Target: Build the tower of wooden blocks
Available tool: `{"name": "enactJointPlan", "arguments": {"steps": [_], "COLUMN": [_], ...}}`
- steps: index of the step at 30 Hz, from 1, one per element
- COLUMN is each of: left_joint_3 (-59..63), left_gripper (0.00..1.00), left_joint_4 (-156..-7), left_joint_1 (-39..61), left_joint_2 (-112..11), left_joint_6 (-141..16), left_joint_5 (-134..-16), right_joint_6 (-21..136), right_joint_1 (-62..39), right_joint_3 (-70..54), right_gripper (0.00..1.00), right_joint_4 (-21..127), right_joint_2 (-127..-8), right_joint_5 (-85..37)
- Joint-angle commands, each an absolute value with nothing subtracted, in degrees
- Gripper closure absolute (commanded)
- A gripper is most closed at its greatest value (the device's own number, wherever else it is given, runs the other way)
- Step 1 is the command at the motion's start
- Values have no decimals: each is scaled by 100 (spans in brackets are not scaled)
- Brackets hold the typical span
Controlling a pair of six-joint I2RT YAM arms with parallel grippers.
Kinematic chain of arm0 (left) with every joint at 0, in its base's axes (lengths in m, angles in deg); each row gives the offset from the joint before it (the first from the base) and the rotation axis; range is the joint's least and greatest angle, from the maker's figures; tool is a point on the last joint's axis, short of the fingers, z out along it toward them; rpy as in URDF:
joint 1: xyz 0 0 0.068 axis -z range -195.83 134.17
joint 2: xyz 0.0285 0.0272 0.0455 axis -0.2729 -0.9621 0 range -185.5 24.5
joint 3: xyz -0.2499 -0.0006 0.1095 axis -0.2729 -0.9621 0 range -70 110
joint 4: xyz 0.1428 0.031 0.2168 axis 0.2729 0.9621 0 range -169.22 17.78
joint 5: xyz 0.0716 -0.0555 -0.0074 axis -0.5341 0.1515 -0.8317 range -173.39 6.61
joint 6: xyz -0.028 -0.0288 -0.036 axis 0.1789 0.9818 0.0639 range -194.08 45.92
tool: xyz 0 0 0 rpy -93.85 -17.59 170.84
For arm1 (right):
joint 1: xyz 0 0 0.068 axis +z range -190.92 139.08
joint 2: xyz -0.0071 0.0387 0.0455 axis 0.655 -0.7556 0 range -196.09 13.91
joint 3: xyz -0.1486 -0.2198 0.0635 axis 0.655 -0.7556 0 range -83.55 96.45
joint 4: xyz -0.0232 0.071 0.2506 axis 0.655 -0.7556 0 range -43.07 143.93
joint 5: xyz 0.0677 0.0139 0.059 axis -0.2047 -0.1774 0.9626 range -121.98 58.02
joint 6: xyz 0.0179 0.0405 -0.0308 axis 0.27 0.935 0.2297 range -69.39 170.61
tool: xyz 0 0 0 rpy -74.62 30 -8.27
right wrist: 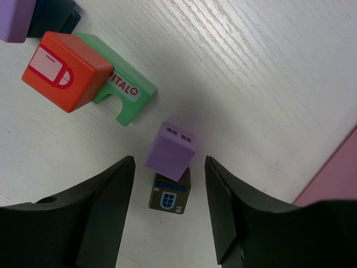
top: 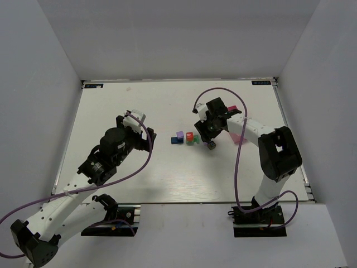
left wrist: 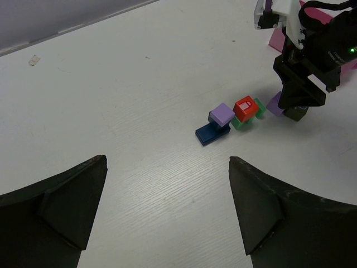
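Found the blocks (top: 192, 138) in a short row near the middle of the tabletop (top: 139, 106), a little toward its right edge: a purple block (left wrist: 222, 114) on a blue block (left wrist: 209, 134), next a red block (right wrist: 66, 71) on a green arch (right wrist: 127, 95), then a tilted purple block (right wrist: 170, 151) perched askew on a dark block (right wrist: 170, 196). Caught the right hand (right wrist: 169, 164) straddling that last pair, fingers partly apart, with bare tabletop visible on either side of the purple piece, gripping nothing. Noted the left hand (left wrist: 167, 162) spread wide and empty, hovering well apart toward the left edge, facing the row. Judged the pieces light, rigid and smooth-painted: unlikely to crush, but apt to slide or topple at a nudge, above all the tilted purple block. Reckoned it best to pinch each across two opposite flat faces, squarely and low enough to stop pivoting; for the green arch, across the solid sides, not the cut-out. Counted the pink tray (right wrist: 337, 178), nearer the right edge, as no part of the stack.
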State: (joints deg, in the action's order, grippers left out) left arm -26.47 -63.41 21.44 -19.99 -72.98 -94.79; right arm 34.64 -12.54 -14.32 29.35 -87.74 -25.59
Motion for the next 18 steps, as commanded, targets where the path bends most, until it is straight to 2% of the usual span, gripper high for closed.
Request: {"name": "enactJointPlan", "arguments": {"steps": [1,18], "left_joint_3": [-2684,-2684], "left_gripper": [0,0], "left_joint_4": [-6419,-6472], "left_joint_1": [2134,2134], "left_joint_2": [-1954,-2191], "left_joint_6": [-7293,-7347], "left_joint_5": [-9411,-9253], "right_joint_6": [3558,3620], "right_joint_1": [-1235,-1200], "right_joint_3": [-1271,-1280], "right_gripper": [40,42], "right_joint_4": [3082,2976], "right_joint_2": [-8734,-8901], "right_joint_5": [-2557,-2495]}}
